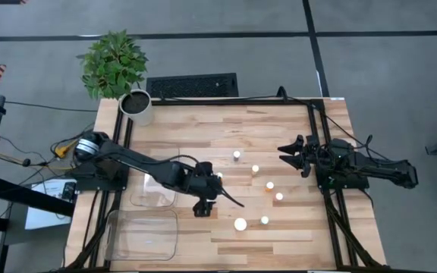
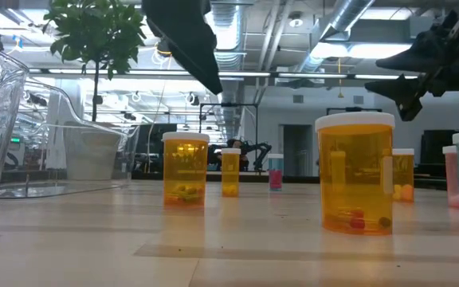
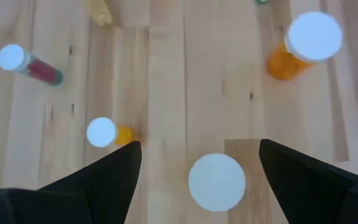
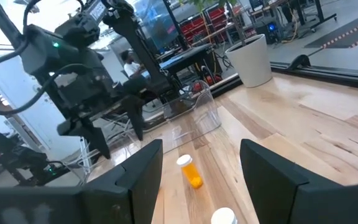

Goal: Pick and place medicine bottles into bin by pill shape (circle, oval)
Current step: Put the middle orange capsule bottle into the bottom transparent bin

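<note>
Several small bottles with white caps stand on the wooden table [image 1: 294, 227], most of them amber, such as the ones at mid-table [image 1: 270, 185]. A larger one [image 1: 240, 224] stands nearer the near edge and shows big in the low view [image 2: 355, 171]. My left gripper [image 3: 199, 144] is open and points down over one upright bottle's white cap [image 3: 216, 180], a finger on either side and clear of it. In the low view this gripper [image 2: 190, 48] hangs above an amber bottle [image 2: 186, 171]. My right gripper [image 1: 290, 155] is open and empty, raised at the table's right.
Two clear plastic bins [image 1: 154, 193] [image 1: 143, 235] sit at the table's near left. A potted plant [image 1: 131, 102] stands at the far left corner. A reddish bottle with a teal end [image 3: 33, 65] and a large amber bottle [image 3: 306, 46] stand near my left gripper.
</note>
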{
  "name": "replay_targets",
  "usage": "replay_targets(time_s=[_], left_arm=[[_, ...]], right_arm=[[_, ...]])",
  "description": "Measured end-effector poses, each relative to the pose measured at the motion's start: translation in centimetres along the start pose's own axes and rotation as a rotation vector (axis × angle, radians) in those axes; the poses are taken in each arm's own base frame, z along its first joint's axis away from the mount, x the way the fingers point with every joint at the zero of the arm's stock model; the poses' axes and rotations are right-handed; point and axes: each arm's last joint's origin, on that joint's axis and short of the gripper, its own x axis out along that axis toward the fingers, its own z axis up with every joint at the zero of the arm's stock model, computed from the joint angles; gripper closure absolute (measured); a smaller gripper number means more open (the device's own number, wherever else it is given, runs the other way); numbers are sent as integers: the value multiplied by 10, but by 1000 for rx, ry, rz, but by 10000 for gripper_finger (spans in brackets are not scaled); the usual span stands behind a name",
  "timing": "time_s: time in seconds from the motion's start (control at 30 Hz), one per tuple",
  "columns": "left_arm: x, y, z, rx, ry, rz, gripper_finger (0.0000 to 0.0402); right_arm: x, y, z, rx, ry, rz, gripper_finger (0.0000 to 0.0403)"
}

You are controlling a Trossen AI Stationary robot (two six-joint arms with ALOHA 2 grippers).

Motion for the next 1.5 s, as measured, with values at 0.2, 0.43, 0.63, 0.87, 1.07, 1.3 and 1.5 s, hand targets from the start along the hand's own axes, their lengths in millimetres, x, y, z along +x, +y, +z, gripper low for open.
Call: replay_targets(time_s=[0.2, 0.43, 0.63, 0.87, 1.07, 1.3, 1.5], left_arm=[[1, -2, 0, -4, 9, -36, 81], [18, -6, -19, -4, 43, -87, 81], [26, -6, -25, 13, 28, -92, 81], [27, -4, -26, 40, 32, -87, 81], [41, -8, -26, 49, 30, -89, 81], [50, -9, -32, 73, 81, -90, 82], [50, -9, -34, 93, 102, -105, 109]], right_arm=[[0, 0, 0, 0, 1, 1, 178], [0, 0, 0, 0, 1, 1, 178], [0, 0, 0, 0, 2, 1, 178], [0, 0, 0, 0, 2, 1, 178], [0, 0, 0, -5, 2, 1, 178], [1, -1, -1, -3, 19, -7, 178], [2, -1, -3, -2, 33, -13, 178]])
